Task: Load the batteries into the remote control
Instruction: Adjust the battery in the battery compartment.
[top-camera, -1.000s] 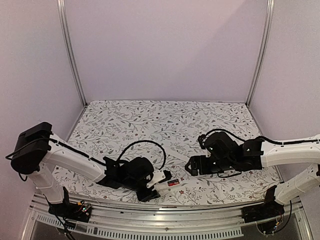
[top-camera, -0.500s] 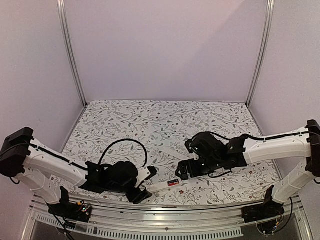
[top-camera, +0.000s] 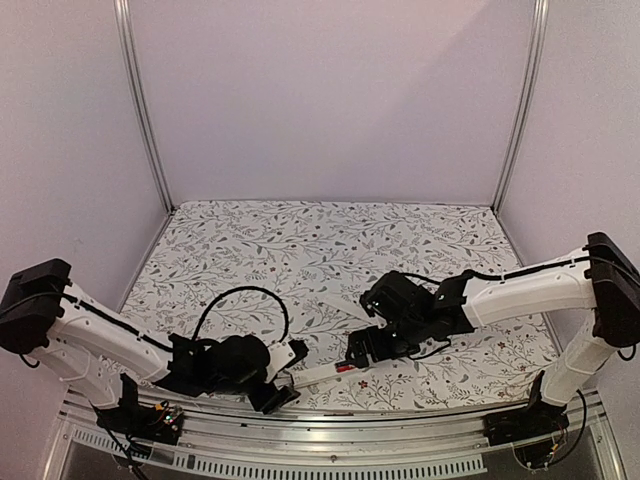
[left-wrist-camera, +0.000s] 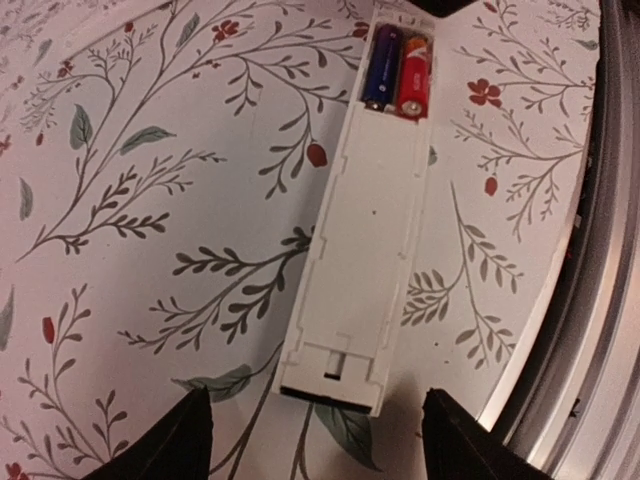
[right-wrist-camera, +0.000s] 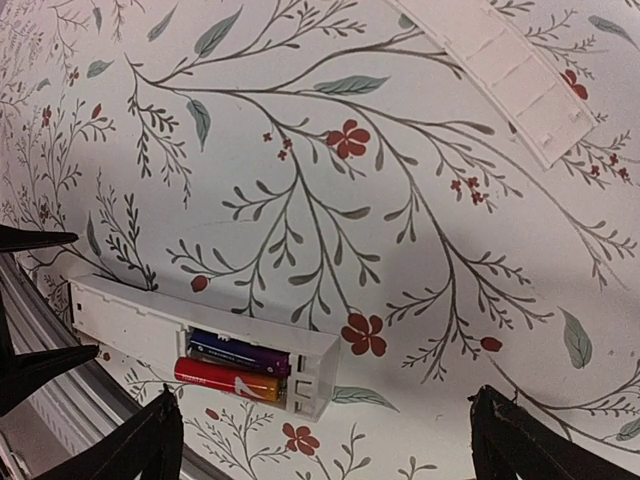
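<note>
The remote control (top-camera: 325, 373) lies flat on its face on the tabletop (top-camera: 300, 240), close to the near edge and about midway along it, running almost parallel to that edge. Its back is up, so the recessed compartment is exposed at the end nearer the right arm. Both batteries sit in that recess side by side, touching: the dark battery (left-wrist-camera: 383, 68) on the inner side, the red battery (left-wrist-camera: 415, 75) on the side toward the near edge. They stand proud of the casing, which suggests they are not fully seated.

The left hand (top-camera: 285, 375) hovers low at the plain end of the remote, released, with one finger on each side of that end and a gap on both sides. It grasps nothing; spread like this, it could clamp and steady the bar if needed. The right hand (top-camera: 358, 350) hangs just above the compartment end, spread wide and holding nothing, which leaves its wrist camera a clear look down onto the batteries.

The cover plate (right-wrist-camera: 525, 75) lies apart, farther toward the middle of the tabletop, ribbed underside up. The batteries still need pressing down; fitting that plate probably comes after, and the right hand is the nearer one to fetch it.
</note>
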